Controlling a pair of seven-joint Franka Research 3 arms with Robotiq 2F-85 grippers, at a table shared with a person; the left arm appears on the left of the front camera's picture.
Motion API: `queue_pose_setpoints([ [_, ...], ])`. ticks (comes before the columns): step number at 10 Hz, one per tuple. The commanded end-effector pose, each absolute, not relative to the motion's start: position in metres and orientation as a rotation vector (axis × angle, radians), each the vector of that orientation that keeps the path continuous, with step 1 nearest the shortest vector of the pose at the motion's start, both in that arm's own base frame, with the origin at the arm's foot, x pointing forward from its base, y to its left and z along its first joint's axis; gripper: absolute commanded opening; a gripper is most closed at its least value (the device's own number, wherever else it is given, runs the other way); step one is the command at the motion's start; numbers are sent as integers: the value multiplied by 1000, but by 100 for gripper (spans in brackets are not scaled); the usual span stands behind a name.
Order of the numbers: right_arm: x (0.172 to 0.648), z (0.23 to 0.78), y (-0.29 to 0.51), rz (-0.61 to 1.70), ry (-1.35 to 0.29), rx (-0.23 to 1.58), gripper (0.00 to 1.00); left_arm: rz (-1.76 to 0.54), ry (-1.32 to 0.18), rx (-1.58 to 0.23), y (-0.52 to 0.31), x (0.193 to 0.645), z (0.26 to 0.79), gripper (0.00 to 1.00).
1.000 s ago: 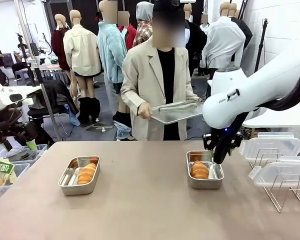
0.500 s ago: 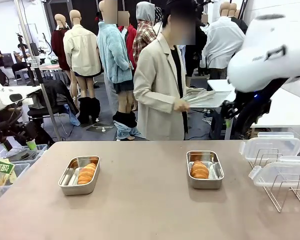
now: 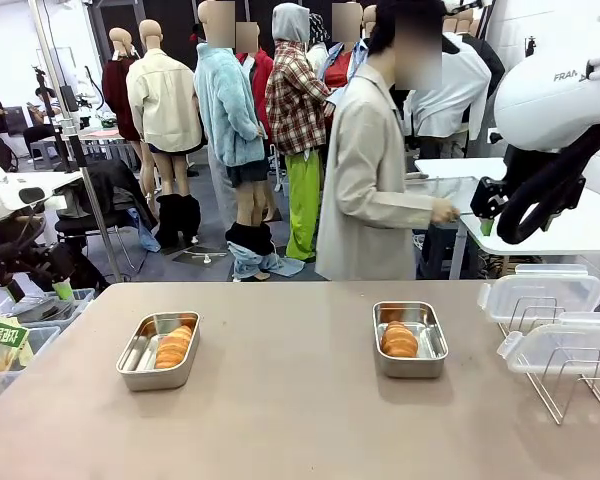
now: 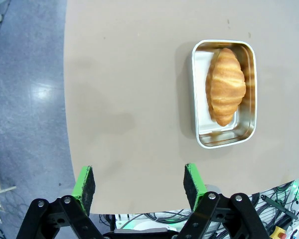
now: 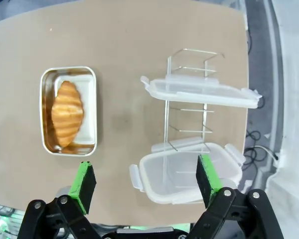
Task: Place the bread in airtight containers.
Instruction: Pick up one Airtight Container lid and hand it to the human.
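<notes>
Left gripper [image 4: 138,175] and right gripper [image 5: 144,177] hang empty, green pads [image 4: 84,181] spread wide. On the matte tan table [image 3: 280,430], two shiny round-cornered steel boxes — left container [image 3: 155,381], right container [image 3: 410,369] — each cradle one ridged golden roll [image 3: 399,340]. Clear lids [image 3: 540,292] lie on the wire rack [image 3: 570,385].

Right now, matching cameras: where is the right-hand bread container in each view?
Front view: right container, right of centre, clear lids to its right.
Right wrist view: container left of middle, lids on its right.
Left wrist view: shows the left container instead.
Shared landmark: the lids.
</notes>
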State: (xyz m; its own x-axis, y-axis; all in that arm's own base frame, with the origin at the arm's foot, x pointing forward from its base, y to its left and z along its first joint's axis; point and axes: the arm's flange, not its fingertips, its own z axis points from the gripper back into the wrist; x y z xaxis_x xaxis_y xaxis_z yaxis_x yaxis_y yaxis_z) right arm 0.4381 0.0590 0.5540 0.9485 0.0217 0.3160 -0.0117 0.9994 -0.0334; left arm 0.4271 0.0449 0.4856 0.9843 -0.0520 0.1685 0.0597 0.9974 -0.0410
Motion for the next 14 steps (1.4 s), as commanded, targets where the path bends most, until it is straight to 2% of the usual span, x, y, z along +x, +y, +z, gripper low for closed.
queue_pose_setpoints([
  [1,440,550,66,35,-315,-44,100,-44,-177,-46,45,428,486,92],
  [14,440,550,66,35,-315,-44,100,-44,-177,-46,45,428,486,92],
])
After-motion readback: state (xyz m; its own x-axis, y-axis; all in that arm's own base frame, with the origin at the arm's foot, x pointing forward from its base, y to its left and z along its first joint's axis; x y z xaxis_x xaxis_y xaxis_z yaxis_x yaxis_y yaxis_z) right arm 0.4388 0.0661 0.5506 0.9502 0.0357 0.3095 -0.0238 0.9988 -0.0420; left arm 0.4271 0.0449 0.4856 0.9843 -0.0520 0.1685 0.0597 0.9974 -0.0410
